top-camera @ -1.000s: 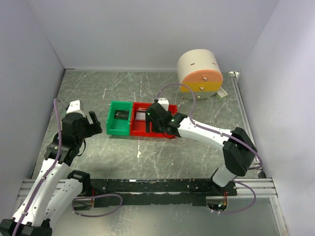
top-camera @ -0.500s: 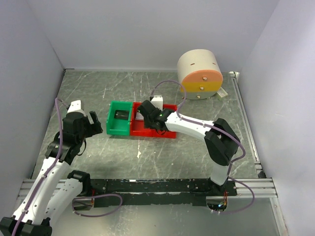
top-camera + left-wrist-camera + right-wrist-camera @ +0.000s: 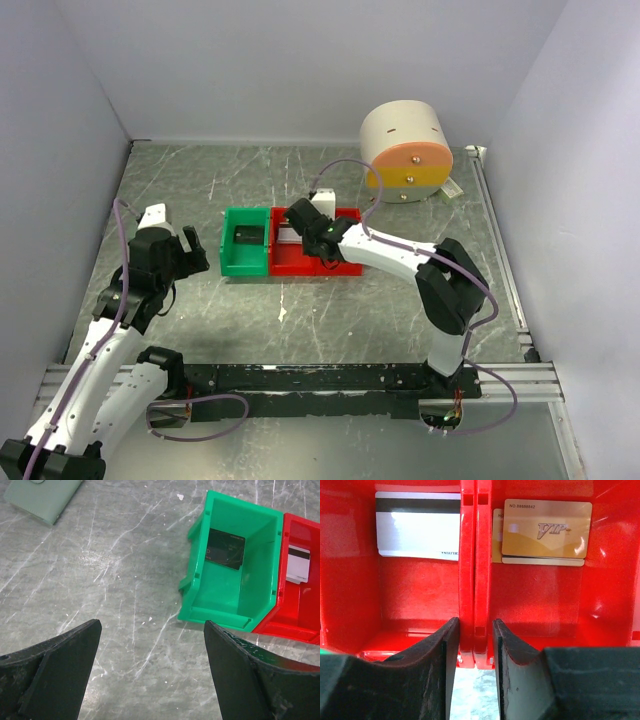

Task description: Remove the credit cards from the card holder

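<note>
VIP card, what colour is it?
The VIP card is gold with darker gold letters. The right wrist view shows it best.

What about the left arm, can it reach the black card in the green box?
Probably yes: the left gripper hangs open near the green bin, which has no lid, and nothing covers the dark card. The walls might crowd it.

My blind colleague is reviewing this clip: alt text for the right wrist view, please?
Two black fingers clasp the joined walls of two red bins. The left bin holds a white card with a black stripe; the right holds stacked gold cards.
</note>
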`<state>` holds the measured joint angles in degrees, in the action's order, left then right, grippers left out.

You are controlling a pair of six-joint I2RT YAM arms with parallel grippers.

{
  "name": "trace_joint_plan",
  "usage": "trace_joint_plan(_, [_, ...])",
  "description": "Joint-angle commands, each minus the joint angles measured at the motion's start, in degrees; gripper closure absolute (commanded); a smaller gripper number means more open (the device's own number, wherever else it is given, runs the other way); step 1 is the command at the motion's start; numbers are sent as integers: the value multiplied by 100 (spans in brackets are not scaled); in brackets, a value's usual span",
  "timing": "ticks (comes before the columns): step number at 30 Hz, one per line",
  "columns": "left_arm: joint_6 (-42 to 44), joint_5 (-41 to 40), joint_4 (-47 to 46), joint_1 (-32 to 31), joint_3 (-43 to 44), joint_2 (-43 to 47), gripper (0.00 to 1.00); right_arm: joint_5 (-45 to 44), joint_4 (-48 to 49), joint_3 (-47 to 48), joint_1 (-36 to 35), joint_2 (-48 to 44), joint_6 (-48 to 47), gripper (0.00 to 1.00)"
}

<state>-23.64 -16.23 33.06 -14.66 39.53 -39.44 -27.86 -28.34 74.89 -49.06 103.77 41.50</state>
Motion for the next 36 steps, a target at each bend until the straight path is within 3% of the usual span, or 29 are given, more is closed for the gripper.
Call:
trace_joint_plan(1, [-44, 103, -10, -37, 22, -6, 5, -183, 29, 113, 147, 90, -171, 68])
trace_joint_plan(4, [-53, 102, -6, -36, 29, -18, 5, -177, 73, 92, 243, 83, -227, 72])
trace_joint_plan(18, [-56, 137, -10, -37, 35, -98, 5, -127, 257, -20, 608, 13, -588, 71])
trace_joint_plan(29, [-138, -113, -96, -37, 23, -252, 5, 826, 786, -425, 617, -1013, -1121, 36])
trace_joint_plan(36, [-321, -252, -57, 8, 427, -1585, 5, 1803, 1113, -1154, 616, -1970, -1110, 24])
